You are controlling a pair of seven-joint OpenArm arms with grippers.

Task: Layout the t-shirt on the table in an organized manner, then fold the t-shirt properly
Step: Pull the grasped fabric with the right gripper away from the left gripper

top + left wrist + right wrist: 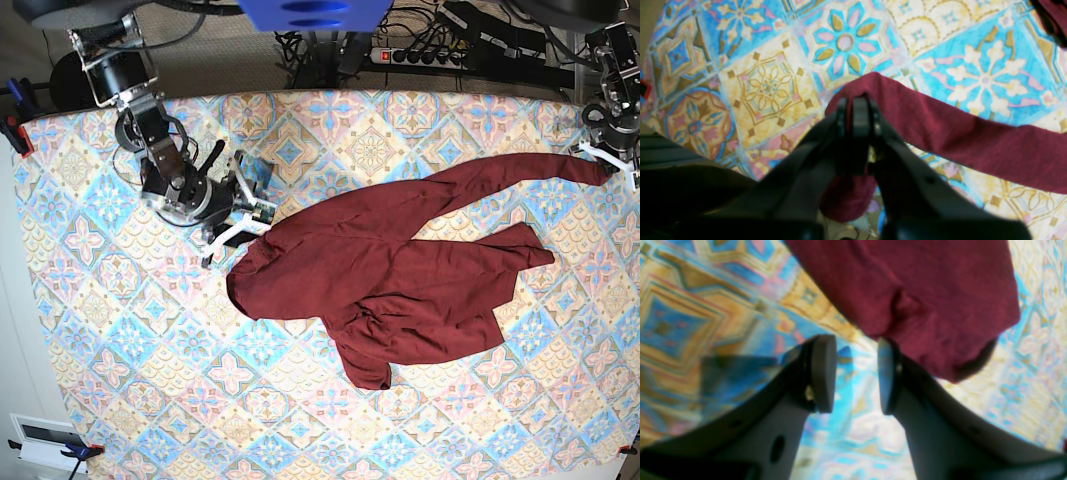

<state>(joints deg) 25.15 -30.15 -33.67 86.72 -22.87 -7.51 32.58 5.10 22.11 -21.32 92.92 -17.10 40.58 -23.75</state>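
Left gripper (857, 110) clamped on t-shirt (400, 275) sleeve end, arm reaching out over the far table (120, 400) corner, sleeve pulled taut. Right gripper (856, 373) jaws apart, nothing between them, raised beside the shirt's edge, not touching. Shirt lies rumpled mid-table.

The shirt (400, 275) lies crumpled across the middle of the table (120, 400), its body bunched in folds. One long strip of it stretches up toward the far right edge, where my left claw (600, 160) sits at its tip; whether it grips the cloth I cannot tell from here. My right claw (240, 215) hangs over the table just beside the shirt's left edge, its white fingers (228, 236) spread apart with nothing between them. A power strip (425, 55) and cables lie beyond the table's left edge.
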